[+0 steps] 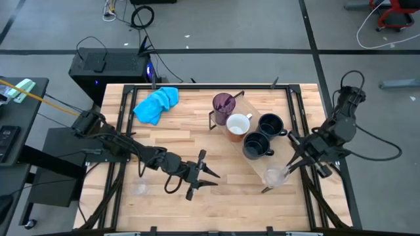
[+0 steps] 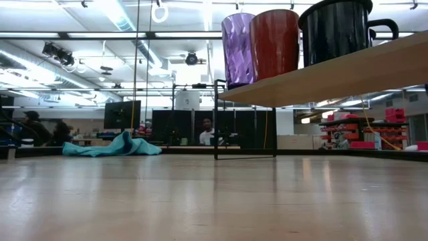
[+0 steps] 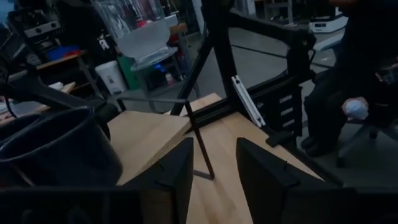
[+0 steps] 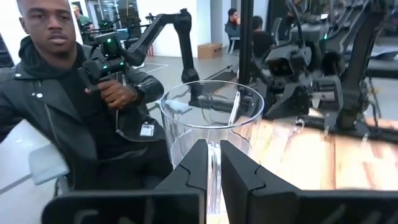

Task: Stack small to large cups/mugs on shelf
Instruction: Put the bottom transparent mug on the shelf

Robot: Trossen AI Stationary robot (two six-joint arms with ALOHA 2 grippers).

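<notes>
Right gripper (image 4: 210,163) has its fingers pinched on the handle of a small clear glass (image 1: 275,175) at the near end of the shelf (image 1: 252,164). Along that light wooden board, from far end to near, stand the purple tumbler (image 1: 223,103), the red mug (image 1: 238,124) and two dark mugs (image 1: 270,124) (image 1: 257,145). Left gripper (image 1: 209,177) hangs over the bare tabletop (image 1: 184,141) left of the shelf, fingers spread apart and holding nothing. Another clear glass (image 1: 138,189) sits near the table's left front edge. A blue cloth (image 1: 156,103) lies at the far left.
</notes>
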